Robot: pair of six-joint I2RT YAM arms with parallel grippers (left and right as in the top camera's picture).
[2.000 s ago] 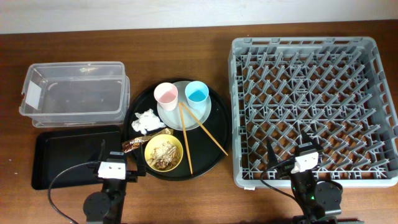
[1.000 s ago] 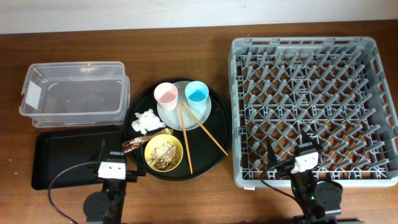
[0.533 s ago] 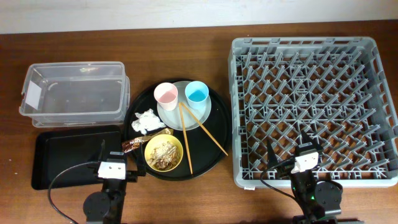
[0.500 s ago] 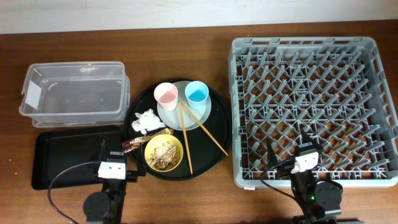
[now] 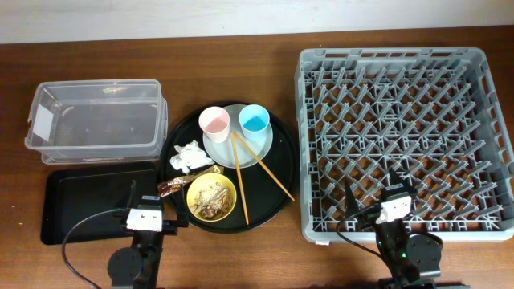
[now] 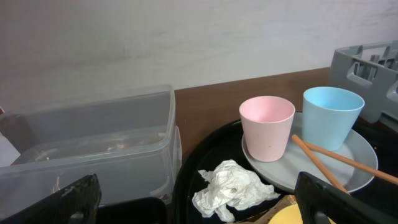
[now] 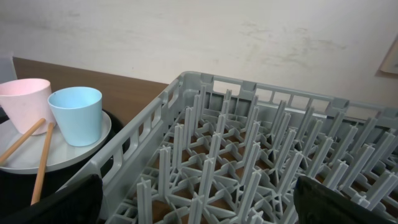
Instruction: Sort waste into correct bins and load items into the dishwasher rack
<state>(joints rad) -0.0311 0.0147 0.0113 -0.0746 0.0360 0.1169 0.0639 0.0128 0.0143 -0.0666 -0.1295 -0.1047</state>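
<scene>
Yellow bowl (image 5: 211,197) just beside left tool (image 5: 147,201).

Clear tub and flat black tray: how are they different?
The clear plastic tub is see-through; the shallow black tray is solid black. The tub has tall walls; the tray has a low rim. The tub has a white label on one end; the tray shows none. Both are rectangles, left of the round black tray.
</scene>
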